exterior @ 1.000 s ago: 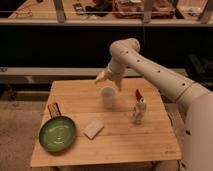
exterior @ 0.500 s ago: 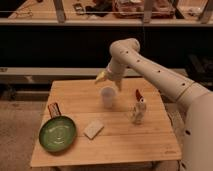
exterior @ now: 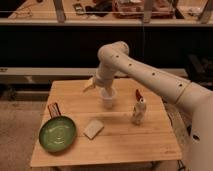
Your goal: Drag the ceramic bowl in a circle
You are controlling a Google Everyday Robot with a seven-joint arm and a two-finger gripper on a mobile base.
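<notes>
The ceramic bowl is a wide, shallow green dish with a darker rim, resting on the front left corner of the wooden table. My gripper hangs above the back middle of the table, at the end of the white arm that reaches in from the right. It is open with nothing in it. It is well behind and to the right of the bowl, just left of a small translucent white cup.
A white flat block lies just right of the bowl. A small rooster figure stands right of centre. A dark red item lies behind the bowl. Shelving and a rail run behind the table.
</notes>
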